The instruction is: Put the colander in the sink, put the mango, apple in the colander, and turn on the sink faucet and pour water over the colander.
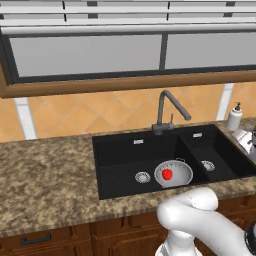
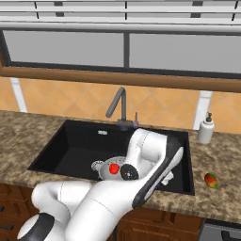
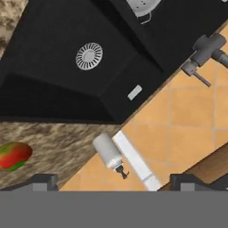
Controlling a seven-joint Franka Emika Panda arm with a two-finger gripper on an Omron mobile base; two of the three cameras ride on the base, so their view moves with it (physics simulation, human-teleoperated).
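White soap dispenser [image 2: 205, 129] stands on granite counter [image 1: 45, 165].

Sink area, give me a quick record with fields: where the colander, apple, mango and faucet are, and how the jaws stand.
colander: in the larger basin of the sink, beside the drain
apple: inside the colander
mango: on the counter right of the sink, not yet in the colander
sink faucet: behind the sink, no water seen
gripper: jaws open, holding nothing

Red apple [image 1: 167, 173], silver colander [image 1: 173, 174], black sink [image 1: 120, 155], speckled brown counter [image 1: 45, 170].
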